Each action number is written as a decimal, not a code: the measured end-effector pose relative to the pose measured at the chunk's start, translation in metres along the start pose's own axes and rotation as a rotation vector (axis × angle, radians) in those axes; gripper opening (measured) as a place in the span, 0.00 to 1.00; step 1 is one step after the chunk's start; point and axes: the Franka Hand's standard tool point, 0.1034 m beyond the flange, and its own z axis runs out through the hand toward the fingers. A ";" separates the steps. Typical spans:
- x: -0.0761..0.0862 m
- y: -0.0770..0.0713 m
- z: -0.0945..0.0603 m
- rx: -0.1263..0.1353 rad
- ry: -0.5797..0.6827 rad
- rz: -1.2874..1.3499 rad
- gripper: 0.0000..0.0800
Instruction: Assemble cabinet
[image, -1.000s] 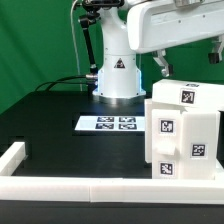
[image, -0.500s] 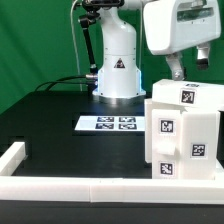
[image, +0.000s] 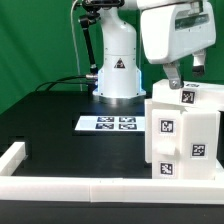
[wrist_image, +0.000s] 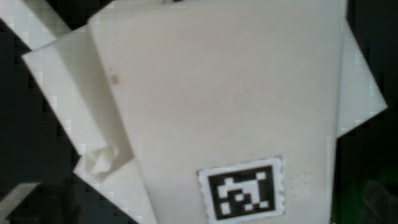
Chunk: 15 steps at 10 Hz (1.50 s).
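Observation:
The white cabinet (image: 180, 135) stands at the exterior view's right, a box with black-and-white tags on its top and front. My gripper (image: 184, 72) hangs just above its top. Its two dark fingers (image: 172, 74) stand apart with nothing between them, so it is open. In the wrist view the cabinet's white top (wrist_image: 214, 100) fills most of the picture, close below, with one tag (wrist_image: 240, 188) on it. The fingertips do not show clearly there.
The marker board (image: 107, 124) lies flat on the black table in front of the robot's white base (image: 115, 75). A low white border rail (image: 70, 186) runs along the front edge and turns up at the exterior view's left (image: 12, 155).
The gripper has shifted a little at the exterior view's right, still pointing downward. It has come down close over the cabinet's top. The cabinet has not moved.

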 end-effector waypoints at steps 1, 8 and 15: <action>-0.001 0.000 0.003 0.001 -0.001 0.001 1.00; -0.007 -0.004 0.013 0.009 -0.008 0.043 0.70; -0.001 -0.001 0.012 -0.020 0.035 0.704 0.70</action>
